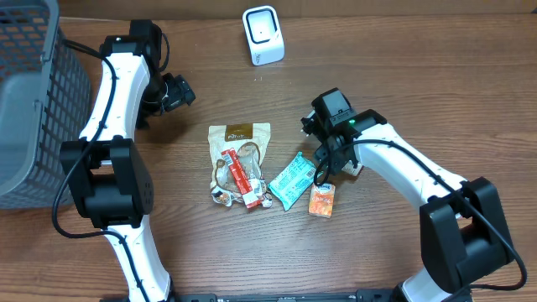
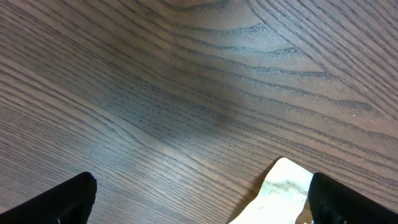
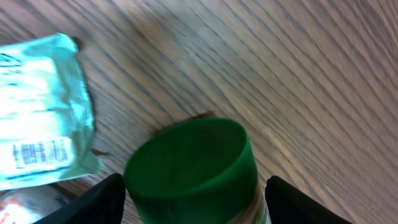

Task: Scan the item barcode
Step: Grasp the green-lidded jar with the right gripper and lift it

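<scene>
Grasp step in hand: the right tool [image 3: 196,200] straddles the green-capped bottle [image 3: 189,165] at three o'clock on the desk [image 1: 403,67], the left tool [image 2: 202,199] gapes empty, and the next move likely calls for lifting it barcode-first toward the scanner [image 1: 263,35] at twelve o'clock.

My view has the basket [image 1: 33,101] at the table's [image 1: 419,84] left edge and the scanner [image 1: 263,35] at its far side. The pouch [image 1: 239,138], packet [image 1: 294,179] and sachet [image 1: 322,200] lie left to right mid-table; the bottle [image 3: 193,171] sits between my right gripper's [image 1: 336,161] fingers, beside the packet
</scene>
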Tool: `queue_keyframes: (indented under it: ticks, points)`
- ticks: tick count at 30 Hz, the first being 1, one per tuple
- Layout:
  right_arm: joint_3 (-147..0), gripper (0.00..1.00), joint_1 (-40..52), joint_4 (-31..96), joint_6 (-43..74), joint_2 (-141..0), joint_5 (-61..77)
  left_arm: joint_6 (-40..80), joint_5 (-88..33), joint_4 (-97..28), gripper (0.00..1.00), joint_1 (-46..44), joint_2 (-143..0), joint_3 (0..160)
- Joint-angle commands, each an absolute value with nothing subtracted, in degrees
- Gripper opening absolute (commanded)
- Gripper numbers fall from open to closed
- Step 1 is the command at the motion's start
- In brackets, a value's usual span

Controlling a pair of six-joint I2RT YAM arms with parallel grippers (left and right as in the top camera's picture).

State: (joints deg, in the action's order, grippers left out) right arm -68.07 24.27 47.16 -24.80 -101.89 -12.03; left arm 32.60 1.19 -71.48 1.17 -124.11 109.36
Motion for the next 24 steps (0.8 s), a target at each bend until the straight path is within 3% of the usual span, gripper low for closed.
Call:
queue_keyframes:
  ticks: [1, 17, 18, 19, 20, 24]
  points:
    - [-67.94, 0.78, 22.9, 47.09, -22.63, -102.35, -12.01, 31.9, 1.91, -71.46, 1.0, 1.26, -123.22, 110.34]
    - [-72.29, 0.86, 20.38, 48.27, -11.0, -102.35, -9.17, 31.9, 1.91, -71.46, 1.0, 1.26, -123.22, 110.34]
    - [-73.69, 0.88, 20.38, 49.3, -10.37, -102.35, -8.71, 31.9, 1.91, -71.48, 1.0, 1.26, -123.22, 110.34]
    - [-77.49, 0.97, 20.38, 52.4, -10.26, -102.35, -6.74, 31.9, 1.91, -71.48, 1.0, 1.26, -123.22, 110.34]
    - [-79.75, 1.0, 20.38, 54.3, -10.24, -102.35, -5.76, 31.9, 1.91, -71.46, 1.0, 1.26, -123.22, 110.34]
    - [-88.58, 1.0, 20.38, 60.88, -6.76, -102.3, -3.55, 31.9, 1.91, -71.48, 1.0, 1.26, -123.22, 110.34]
